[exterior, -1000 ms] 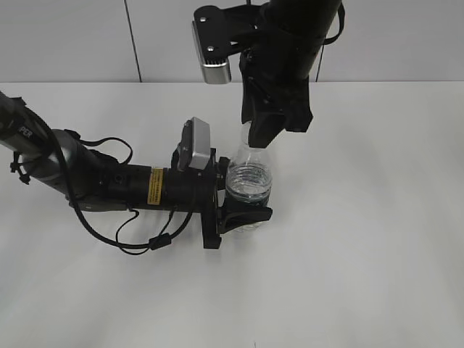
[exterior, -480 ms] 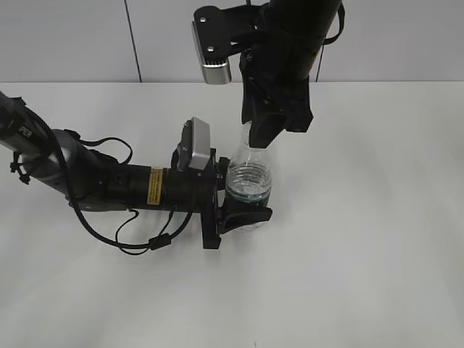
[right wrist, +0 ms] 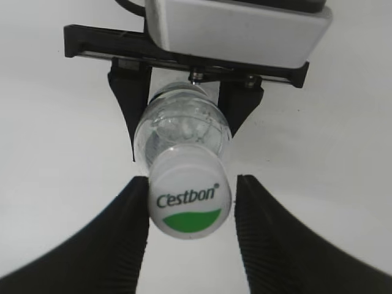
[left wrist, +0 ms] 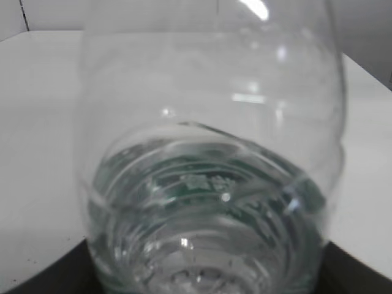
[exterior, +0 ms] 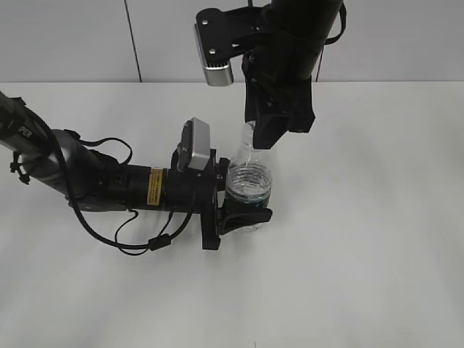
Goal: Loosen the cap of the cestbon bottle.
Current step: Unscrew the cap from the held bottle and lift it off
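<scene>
The cestbon bottle (exterior: 250, 181) stands upright on the white table, clear with water low inside. My left gripper (exterior: 243, 206) reaches in from the left and is shut on its body. The bottle fills the left wrist view (left wrist: 208, 184). My right gripper (exterior: 267, 136) hangs over the bottle's top and hides the cap in the exterior view. In the right wrist view the white cap (right wrist: 190, 202), with its green half-circle, sits between my right gripper's fingers (right wrist: 191, 184). The left finger touches it and a thin gap shows at the right finger. The bottle (right wrist: 184, 125) shows below the cap.
The white table (exterior: 362, 254) extends all round the bottle. A grey wall (exterior: 72, 36) runs along the back edge. The left arm and its loose black cables (exterior: 138, 243) lie low across the left half of the table.
My right gripper has opened slightly. The left arm and bottle have not moved.
</scene>
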Motion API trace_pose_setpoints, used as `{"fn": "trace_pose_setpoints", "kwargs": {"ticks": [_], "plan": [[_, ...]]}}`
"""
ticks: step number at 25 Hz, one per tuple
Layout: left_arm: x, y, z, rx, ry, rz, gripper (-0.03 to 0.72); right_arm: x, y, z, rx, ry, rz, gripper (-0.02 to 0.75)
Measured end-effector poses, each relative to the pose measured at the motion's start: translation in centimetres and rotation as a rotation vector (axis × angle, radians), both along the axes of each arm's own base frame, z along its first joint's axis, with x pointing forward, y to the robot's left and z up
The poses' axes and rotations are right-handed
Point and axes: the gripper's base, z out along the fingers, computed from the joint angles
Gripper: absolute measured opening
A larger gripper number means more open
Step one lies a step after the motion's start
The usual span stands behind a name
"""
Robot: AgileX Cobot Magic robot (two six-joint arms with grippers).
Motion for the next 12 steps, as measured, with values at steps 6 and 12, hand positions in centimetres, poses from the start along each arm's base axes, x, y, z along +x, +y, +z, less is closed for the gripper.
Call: {"fn": "trace_pose_setpoints", "kwargs": {"ticks": [6, 12], "plan": [[-0.1, 0.0, 0.01, -0.001, -0.003, -0.012, 0.412, -0.08, 0.06, 0.11, 0.011, 0.007, -0.013, 0.382], [-0.17, 0.0, 0.0, -0.001, -0.002, -0.017, 0.412, -0.27, 0.0, 0.61, 0.028, 0.017, -0.068, 0.389]]}}
